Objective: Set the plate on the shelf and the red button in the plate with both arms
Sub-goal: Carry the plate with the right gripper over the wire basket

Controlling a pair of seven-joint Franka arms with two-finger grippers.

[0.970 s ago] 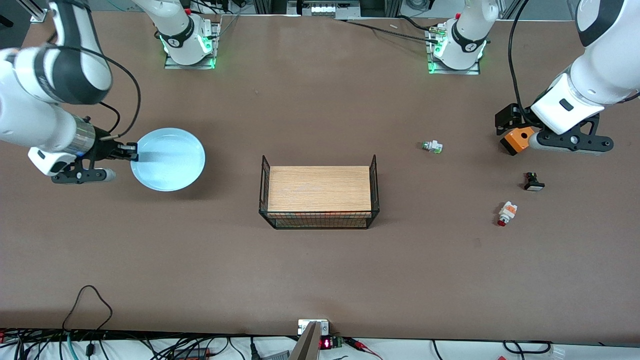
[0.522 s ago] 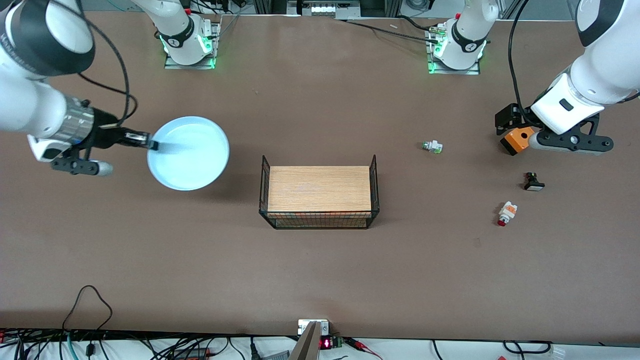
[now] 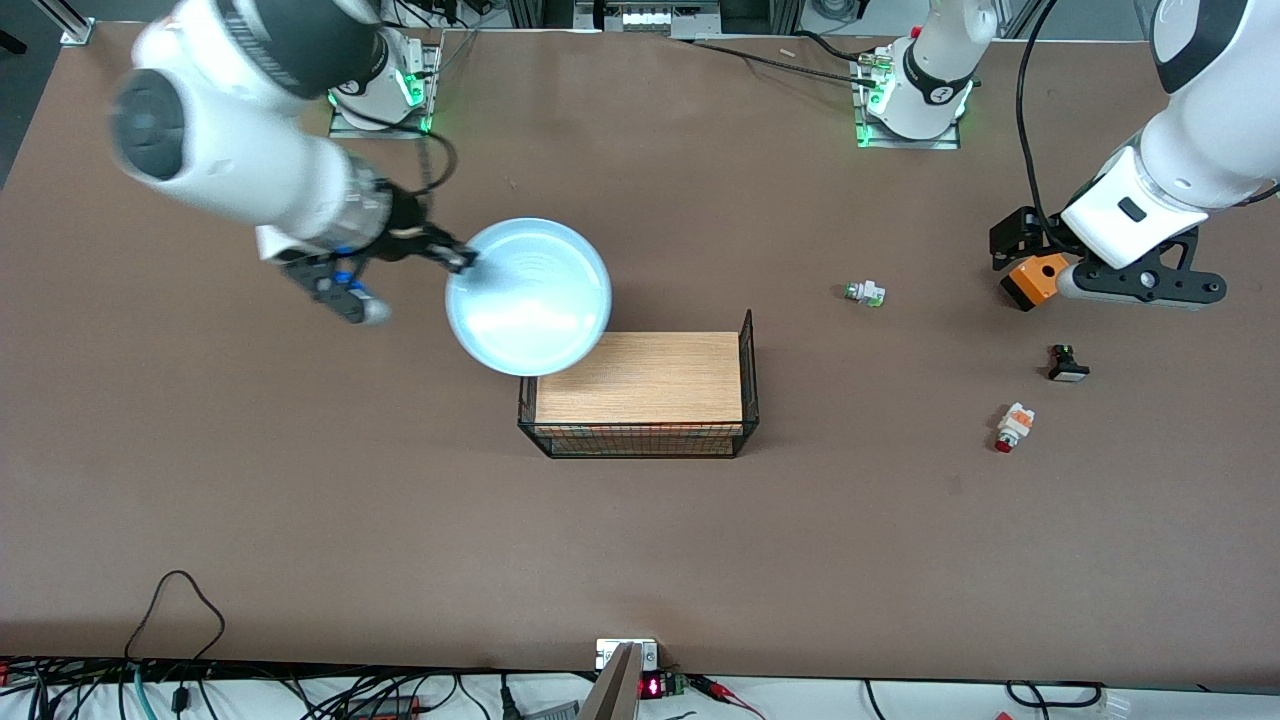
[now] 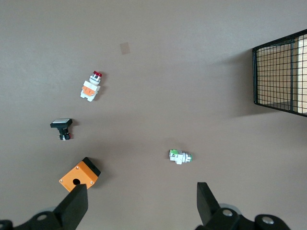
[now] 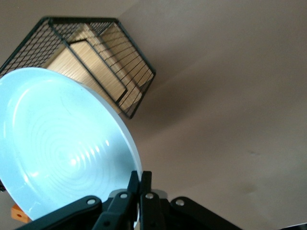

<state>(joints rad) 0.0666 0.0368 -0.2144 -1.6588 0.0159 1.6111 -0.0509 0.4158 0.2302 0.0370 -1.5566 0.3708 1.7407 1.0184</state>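
The pale blue plate (image 3: 528,297) hangs in the air, its edge over the corner of the wooden-topped wire basket (image 3: 650,385) at the right arm's end. My right gripper (image 3: 462,260) is shut on the plate's rim; in the right wrist view my right gripper (image 5: 142,179) pinches the plate (image 5: 62,148) above the basket (image 5: 103,55). The red button (image 3: 1011,427) lies on its side on the table toward the left arm's end and shows in the left wrist view (image 4: 90,87). My left gripper (image 3: 1015,250) hovers open and empty (image 4: 141,203) over the table by an orange box.
An orange box (image 3: 1035,280) (image 4: 79,175) lies under the left gripper. A white button with a green tip (image 3: 864,293) (image 4: 180,156) and a black button with a white cap (image 3: 1067,364) (image 4: 61,127) lie nearby. The basket's wire end (image 4: 278,72) shows in the left wrist view.
My right arm has lifted the plate off the table and carried it toward the basket, now over its corner. The left arm has not moved.
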